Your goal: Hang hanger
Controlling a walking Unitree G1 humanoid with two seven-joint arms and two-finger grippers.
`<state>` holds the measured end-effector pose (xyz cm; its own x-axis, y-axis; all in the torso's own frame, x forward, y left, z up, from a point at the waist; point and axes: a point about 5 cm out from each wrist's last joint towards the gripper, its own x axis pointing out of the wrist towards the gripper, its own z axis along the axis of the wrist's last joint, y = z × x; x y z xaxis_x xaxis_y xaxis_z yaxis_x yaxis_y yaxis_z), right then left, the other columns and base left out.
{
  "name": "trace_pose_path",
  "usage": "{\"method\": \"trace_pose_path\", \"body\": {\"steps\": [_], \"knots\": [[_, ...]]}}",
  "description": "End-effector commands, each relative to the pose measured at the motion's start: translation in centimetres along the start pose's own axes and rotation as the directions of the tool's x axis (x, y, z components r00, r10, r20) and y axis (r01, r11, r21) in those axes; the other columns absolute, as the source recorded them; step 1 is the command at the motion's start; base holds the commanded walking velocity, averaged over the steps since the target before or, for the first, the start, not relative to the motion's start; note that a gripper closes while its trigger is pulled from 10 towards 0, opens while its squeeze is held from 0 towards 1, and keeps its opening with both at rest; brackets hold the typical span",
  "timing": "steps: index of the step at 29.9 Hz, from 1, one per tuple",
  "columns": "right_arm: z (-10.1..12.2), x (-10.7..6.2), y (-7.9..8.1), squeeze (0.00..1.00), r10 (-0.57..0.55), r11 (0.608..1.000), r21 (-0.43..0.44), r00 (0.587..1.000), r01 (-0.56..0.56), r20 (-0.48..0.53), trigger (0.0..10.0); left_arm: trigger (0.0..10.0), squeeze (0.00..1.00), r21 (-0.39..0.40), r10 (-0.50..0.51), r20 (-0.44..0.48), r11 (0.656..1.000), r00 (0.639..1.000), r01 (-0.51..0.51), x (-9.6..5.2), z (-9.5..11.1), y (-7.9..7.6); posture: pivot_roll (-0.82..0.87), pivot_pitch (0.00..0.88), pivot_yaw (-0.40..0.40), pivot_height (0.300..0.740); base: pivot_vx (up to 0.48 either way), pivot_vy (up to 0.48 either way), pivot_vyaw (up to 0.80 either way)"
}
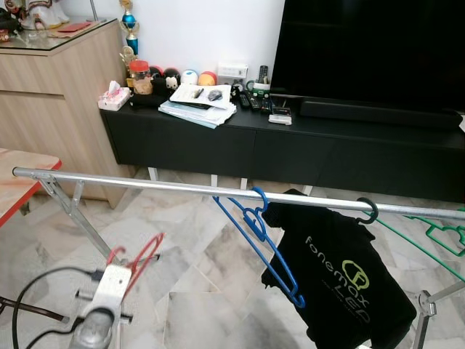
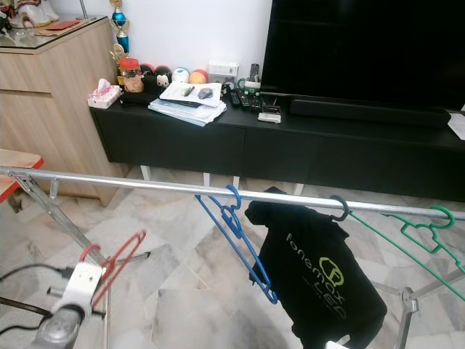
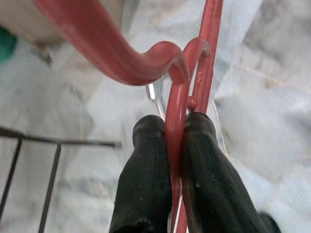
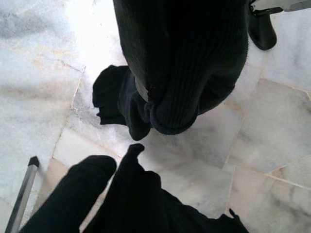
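Observation:
A red plastic hanger [image 1: 145,258] is pinched between the two black fingers of my left gripper [image 3: 176,121], which is shut on the hanger's neck just under the hook. Gripper and hanger sit low at the left, below and in front of the silver rail [image 1: 145,182] of a drying rack. On the rail hang a blue hanger [image 1: 265,251], a black printed T-shirt [image 1: 341,283] and a green hanger [image 1: 443,236]. My right gripper [image 4: 114,162] hangs low over the marble floor against black cloth [image 4: 184,63].
Behind the rack runs a long black TV console [image 1: 290,145] with papers and remotes, and a dark TV [image 1: 370,51] above it. A wooden cabinet [image 1: 51,94] stands at the back left. The rack's leg [image 1: 80,218] and a black cable [image 1: 29,298] are near my left arm.

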<state>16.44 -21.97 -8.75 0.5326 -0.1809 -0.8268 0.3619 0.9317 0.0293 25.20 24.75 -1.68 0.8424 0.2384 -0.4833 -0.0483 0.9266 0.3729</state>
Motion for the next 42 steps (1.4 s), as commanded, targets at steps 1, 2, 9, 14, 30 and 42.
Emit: {"method": "trace_pose_path", "body": {"steps": [1,2,9,14,30,42], "knots": [[0.2,0.0,-0.3,0.0,-0.01,1.0,0.007,1.0,0.01,0.009,10.0,10.0,0.0,-0.035,-0.006,-0.115,0.999,0.993,0.002,-0.6,-2.2,-0.4,-0.04,0.0,-0.018,0.74,0.0,0.0,0.0],[0.2,0.0,-0.3,0.0,-0.01,1.0,0.007,1.0,0.01,0.009,10.0,10.0,0.0,-0.035,-0.006,-0.115,0.999,0.993,0.002,-0.6,-2.2,-0.4,-0.04,0.0,-0.018,0.74,0.0,0.0,0.0],[-0.1,-0.1,-0.3,0.0,-0.017,1.0,0.018,1.0,0.017,0.011,10.0,10.0,0.0,-0.058,-0.061,-0.404,0.997,0.913,0.041,-4.1,-9.3,-1.8,-0.06,0.0,-0.003,0.74,0.0,0.0,0.0],[-0.1,-0.1,-0.5,0.0,-0.021,1.0,0.01,1.0,0.021,0.008,10.0,10.0,0.0,-0.062,-0.064,-0.412,0.997,0.909,0.042,-4.3,-9.6,-2.0,-0.05,0.0,-0.009,0.74,0.0,0.0,0.0],[0.1,0.0,-0.5,0.0,-0.018,1.0,0.016,1.0,0.018,0.016,10.0,10.0,0.0,-0.073,-0.069,-0.404,0.996,0.912,0.043,-4.0,-9.1,-2.2,-0.04,0.0,-0.012,0.74,-0.206,0.0,0.0],[0.1,0.0,-0.4,0.0,-0.021,0.999,0.027,1.0,0.021,0.016,10.0,10.0,0.0,-0.071,-0.074,-0.417,0.996,0.906,0.049,-4.2,-9.5,-2.3,-0.05,0.0,-0.006,0.74,-0.383,0.0,0.0]]}}
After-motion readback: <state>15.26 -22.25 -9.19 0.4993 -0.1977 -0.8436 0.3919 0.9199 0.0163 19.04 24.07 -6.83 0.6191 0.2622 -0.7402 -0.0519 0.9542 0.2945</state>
